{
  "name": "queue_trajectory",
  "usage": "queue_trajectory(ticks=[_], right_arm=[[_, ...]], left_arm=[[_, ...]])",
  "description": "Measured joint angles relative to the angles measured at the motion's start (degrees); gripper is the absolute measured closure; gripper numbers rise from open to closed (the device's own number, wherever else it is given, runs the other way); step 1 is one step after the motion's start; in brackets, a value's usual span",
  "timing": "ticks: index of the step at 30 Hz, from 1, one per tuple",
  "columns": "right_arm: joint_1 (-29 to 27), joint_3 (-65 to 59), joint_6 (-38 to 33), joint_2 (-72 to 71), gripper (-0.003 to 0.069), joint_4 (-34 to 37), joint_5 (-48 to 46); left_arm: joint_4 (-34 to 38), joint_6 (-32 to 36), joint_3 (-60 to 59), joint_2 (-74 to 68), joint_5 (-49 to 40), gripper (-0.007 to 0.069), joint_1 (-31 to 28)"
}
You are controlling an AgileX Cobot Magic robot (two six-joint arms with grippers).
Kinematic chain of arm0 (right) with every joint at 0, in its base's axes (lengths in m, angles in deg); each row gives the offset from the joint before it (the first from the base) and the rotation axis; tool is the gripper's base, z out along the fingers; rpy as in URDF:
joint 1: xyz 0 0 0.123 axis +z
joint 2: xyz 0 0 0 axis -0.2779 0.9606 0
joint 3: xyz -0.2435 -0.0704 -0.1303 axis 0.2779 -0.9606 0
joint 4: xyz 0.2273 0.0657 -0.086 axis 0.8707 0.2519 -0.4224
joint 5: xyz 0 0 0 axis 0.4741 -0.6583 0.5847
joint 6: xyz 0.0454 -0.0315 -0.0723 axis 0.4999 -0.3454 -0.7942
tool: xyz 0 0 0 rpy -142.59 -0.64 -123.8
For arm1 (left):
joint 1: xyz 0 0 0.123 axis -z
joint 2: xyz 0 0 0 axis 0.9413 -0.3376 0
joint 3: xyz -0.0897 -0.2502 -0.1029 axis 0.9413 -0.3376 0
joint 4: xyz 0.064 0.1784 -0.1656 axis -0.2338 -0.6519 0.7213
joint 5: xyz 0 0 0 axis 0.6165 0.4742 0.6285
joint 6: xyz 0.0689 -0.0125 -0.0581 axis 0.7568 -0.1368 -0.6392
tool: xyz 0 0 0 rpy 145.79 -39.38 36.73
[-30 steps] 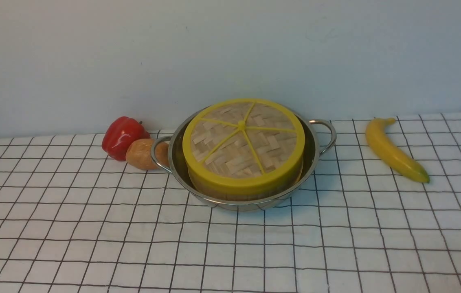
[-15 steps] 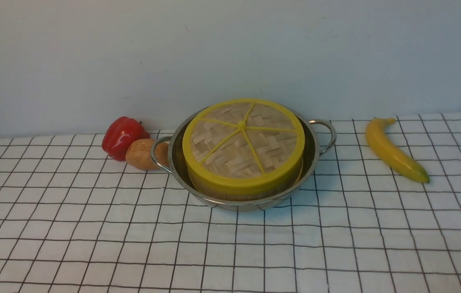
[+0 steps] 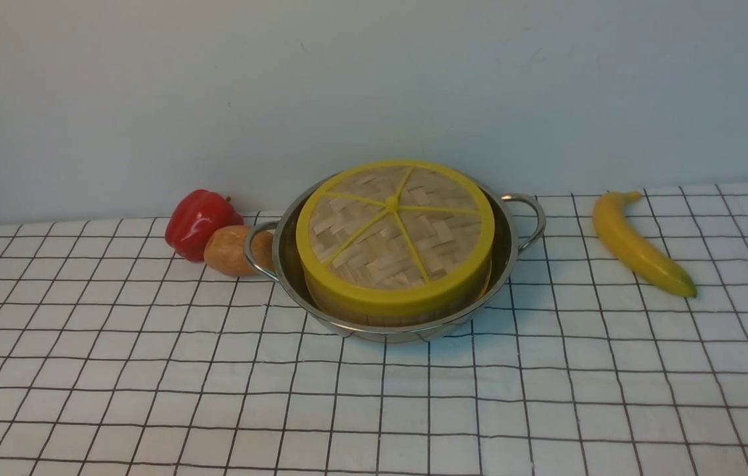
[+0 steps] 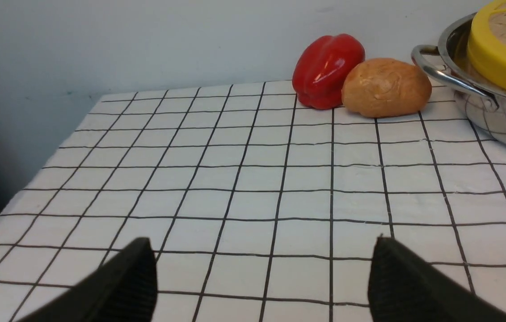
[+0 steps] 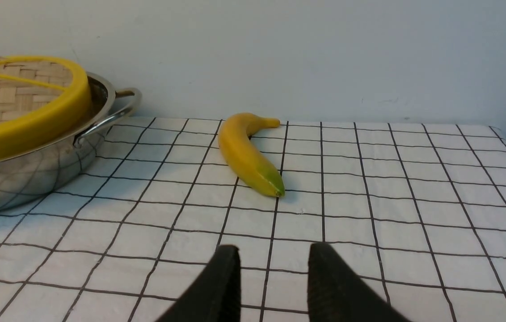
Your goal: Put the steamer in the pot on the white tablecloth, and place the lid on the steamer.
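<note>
The woven lid (image 3: 395, 228) with yellow rim and spokes sits on the steamer, of which only a strip of wooden wall (image 3: 387, 316) shows; its contents are hidden. The steamer stands inside the steel pot (image 3: 507, 264) on the white tablecloth (image 3: 149, 370). Neither gripper shows in the front view. In the left wrist view my left gripper (image 4: 264, 243) is open wide and empty, low over the cloth, well short of the pot (image 4: 499, 120). In the right wrist view my right gripper (image 5: 273, 250) is narrowly open and empty, short of the pot (image 5: 25, 174).
A red pepper (image 3: 199, 221) and a brown bread roll (image 3: 232, 250) lie against the pot's left handle (image 3: 256, 250). A banana (image 3: 638, 243) lies right of the pot. A pale wall stands close behind. The cloth's left edge drops off beside the left gripper.
A dark bit of my left arm at the front view's left edge has drawn out of sight. Pot, steamer and lid have not moved.
</note>
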Motion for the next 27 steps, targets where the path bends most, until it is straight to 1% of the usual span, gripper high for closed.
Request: queue_trajectory(ticks=[6,27], right_arm=[[0.0,0.0,0.0,0.0,0.0419,0.0,0.0],[0.0,0.0,0.0,0.0,0.0419,0.0,0.0]], left_arm=[[0.0,-2.59,0.0,0.0,0.0,0.0039,0.0],[0.0,-2.64,0.0,0.0,0.0,0.0039,0.0]])
